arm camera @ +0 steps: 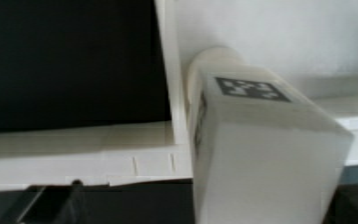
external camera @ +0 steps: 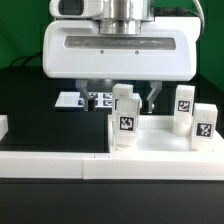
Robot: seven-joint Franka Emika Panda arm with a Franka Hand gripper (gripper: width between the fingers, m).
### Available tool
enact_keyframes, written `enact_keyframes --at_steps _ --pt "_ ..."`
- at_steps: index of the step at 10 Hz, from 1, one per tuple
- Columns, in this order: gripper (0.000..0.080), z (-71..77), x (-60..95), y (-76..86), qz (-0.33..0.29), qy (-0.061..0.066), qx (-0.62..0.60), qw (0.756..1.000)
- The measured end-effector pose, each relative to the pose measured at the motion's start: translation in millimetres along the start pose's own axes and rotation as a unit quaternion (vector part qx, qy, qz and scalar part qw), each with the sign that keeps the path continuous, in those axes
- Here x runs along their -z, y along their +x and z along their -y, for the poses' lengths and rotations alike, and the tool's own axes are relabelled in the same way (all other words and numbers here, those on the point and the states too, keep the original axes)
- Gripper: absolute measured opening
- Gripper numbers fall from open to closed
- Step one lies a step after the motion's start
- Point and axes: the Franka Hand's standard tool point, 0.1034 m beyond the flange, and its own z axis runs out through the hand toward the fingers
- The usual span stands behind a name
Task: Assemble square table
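A white tag-marked leg (external camera: 125, 120) stands upright on the white square tabletop (external camera: 160, 142) near its front corner. My gripper (external camera: 131, 103) hangs over the leg with its jaws open on either side. One finger (external camera: 110, 97) is close to the leg and the other (external camera: 152, 98) stands apart. In the wrist view the leg (arm camera: 265, 140) fills the space between the jaws (arm camera: 202, 205), with a dark gap to one finger (arm camera: 51, 203). The tabletop (arm camera: 78, 155) lies beneath. Two more legs (external camera: 185, 104) (external camera: 205, 124) stand on the tabletop at the exterior view's right.
The marker board (external camera: 80, 100) lies flat on the black table behind the gripper. The low white border wall (external camera: 50, 166) runs along the front, with an end piece (external camera: 3, 126) at the exterior view's left.
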Motion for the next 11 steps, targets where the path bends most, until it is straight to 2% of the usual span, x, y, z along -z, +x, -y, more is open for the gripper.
enact_keyframes --at_steps 5,6,7,8,11 --pt "0.0649 1.7 -3.0 -0.2 0.000 -0.001 -0.073 0.997" --pt "0.0649 43.8 -33.4 -36.6 0.010 -0.004 -0.086 0.996" --pt "0.0649 48.6 -22.7 -26.1 0.002 0.004 -0.095 0.996" --pt "0.0649 53.6 -25.1 -28.4 0.004 0.004 -0.118 0.993" --pt "0.0649 53.3 -25.5 -28.9 0.004 0.004 -0.115 0.993"
